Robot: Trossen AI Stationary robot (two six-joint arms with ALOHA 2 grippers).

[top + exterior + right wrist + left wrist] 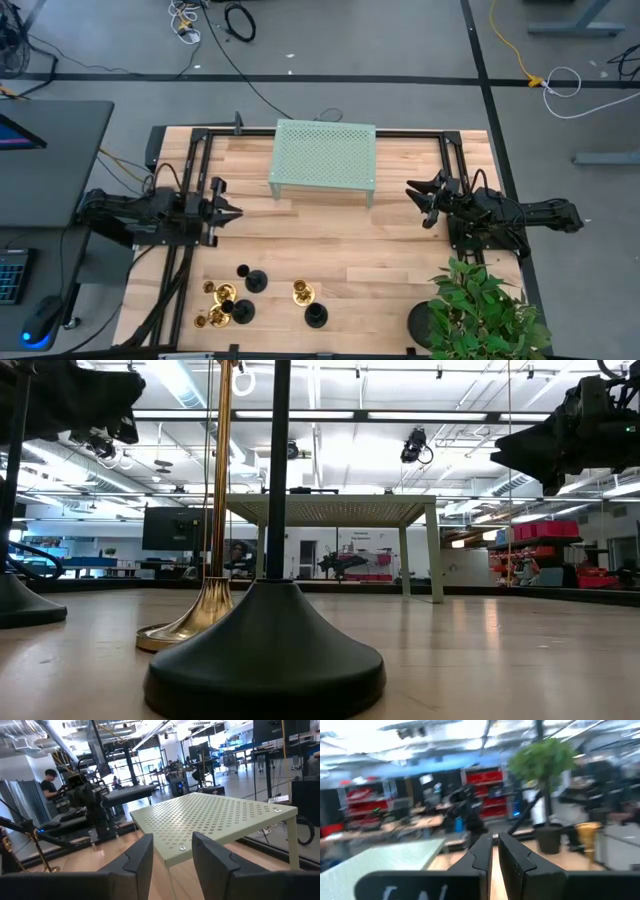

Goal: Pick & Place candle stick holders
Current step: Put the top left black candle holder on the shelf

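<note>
Currently unheld: candle stick holders (240,296) clustered at near edge of table (330,240), black and brass mixed, some touching. Left tool (232,211) nearly shut, empty, well apart from them; right tool (418,196) open, empty, beside green perforated stand (324,157). Risks: toppling neighbours on descent into tight cluster; slipping on thin stems; brushing plant (480,310).
</note>
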